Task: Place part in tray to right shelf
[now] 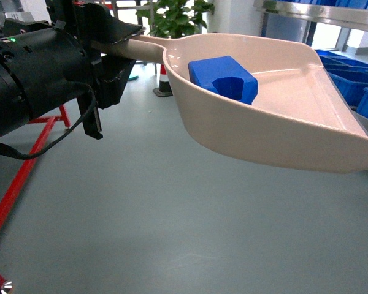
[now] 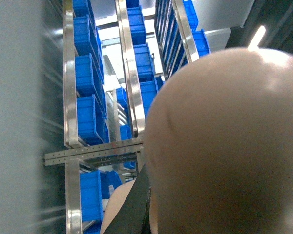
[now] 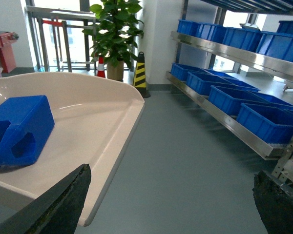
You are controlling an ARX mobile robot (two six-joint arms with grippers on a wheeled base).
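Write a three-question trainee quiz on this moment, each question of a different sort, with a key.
1. True or false: the blue part lies inside the cream tray.
2. Multiple choice: the left gripper holds the tray by
A. its front lip
B. its handle
C. a side wall
3. Short answer: in the right wrist view, what do the steel shelves carry?

Key
1. True. The part rests on the tray floor, toward the handle end.
2. B. The left gripper clamps the handle, and the tray hangs above the grey floor.
3. Rows of blue crates. The right gripper is open and holds nothing.
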